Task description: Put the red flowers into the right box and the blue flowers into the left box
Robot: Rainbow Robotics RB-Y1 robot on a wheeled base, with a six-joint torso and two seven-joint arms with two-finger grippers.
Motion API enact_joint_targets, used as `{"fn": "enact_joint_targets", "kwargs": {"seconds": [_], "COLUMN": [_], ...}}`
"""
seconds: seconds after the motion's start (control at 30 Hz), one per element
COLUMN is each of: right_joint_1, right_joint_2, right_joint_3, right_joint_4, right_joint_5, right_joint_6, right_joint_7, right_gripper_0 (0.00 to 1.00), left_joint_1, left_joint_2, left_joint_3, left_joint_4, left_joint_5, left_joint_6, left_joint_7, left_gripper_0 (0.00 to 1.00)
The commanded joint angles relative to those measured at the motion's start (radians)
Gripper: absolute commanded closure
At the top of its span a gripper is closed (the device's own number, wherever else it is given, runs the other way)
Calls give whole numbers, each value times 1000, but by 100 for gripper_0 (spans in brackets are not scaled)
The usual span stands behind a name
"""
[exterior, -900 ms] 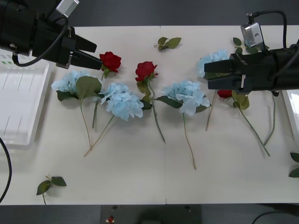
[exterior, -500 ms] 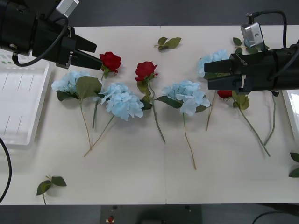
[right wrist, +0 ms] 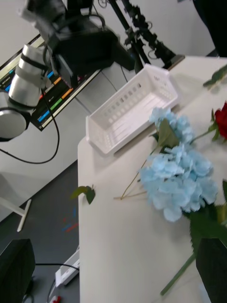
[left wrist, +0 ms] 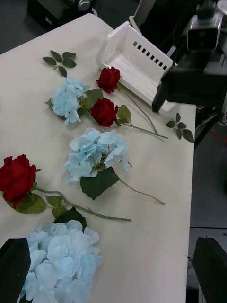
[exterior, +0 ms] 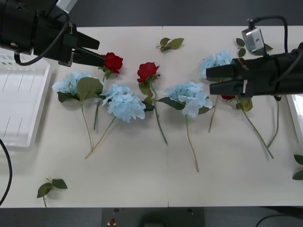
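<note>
1. I see the table (exterior: 156, 175) taking up most of the front view, pale, with flowers strewn across its upper half.
2. The left box (exterior: 21, 109) sits at the left edge of the frame, its white ridged floor bare. Of the right box (exterior: 297, 113) I get just a white sliver at the right edge.
3. My left gripper (exterior: 91, 50) is in the upper left, black fingers spread apart, tips just beside the leftmost rose and holding nothing.
4. My right gripper (exterior: 214, 79) is at centre right, fingers parted with nothing between them, hanging over the rightmost hydrangea and two roses.
5. The blue flowers (exterior: 125, 104) lie in a rough row across the middle: one at left beside the left box, one left of centre, one at centre, and one partly under the right gripper.
6. The red flowers (exterior: 112, 62) number four: one at the left gripper's tips, one near top centre, two mostly hidden under the right gripper.
7. Loose leaf sprigs (exterior: 170, 43) lie at top centre and lower left.
</note>
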Motion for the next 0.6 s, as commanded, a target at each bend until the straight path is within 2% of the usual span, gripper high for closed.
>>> {"fn": "enact_joint_targets", "kwargs": {"seconds": [0.03,0.17,0.37,0.6], "right_joint_1": [31,9,-40,-104], "right_joint_2": [29,15,26,32], "right_joint_3": [4,-37,-215,-333], "right_joint_4": [-13,-13,-15,-15], "right_joint_5": [12,76,340,613], "right_joint_6": [3,39,222,425], "right_joint_7": [-15,-72,-589,-1063], "right_gripper_0": [0,0,0,0], "left_joint_1": [-41,-35,-30,-12], "left_joint_2": [52,53,62,85], "left_joint_3": [-43,-46,-46,-47], "left_joint_4": [-47,-74,-151,-199], "left_joint_5": [-8,-71,-227,-359], "left_joint_6": [-25,-19,35,87], "left_joint_7": [73,185,403,646], "left_gripper_0": [0,0,0,0]}}
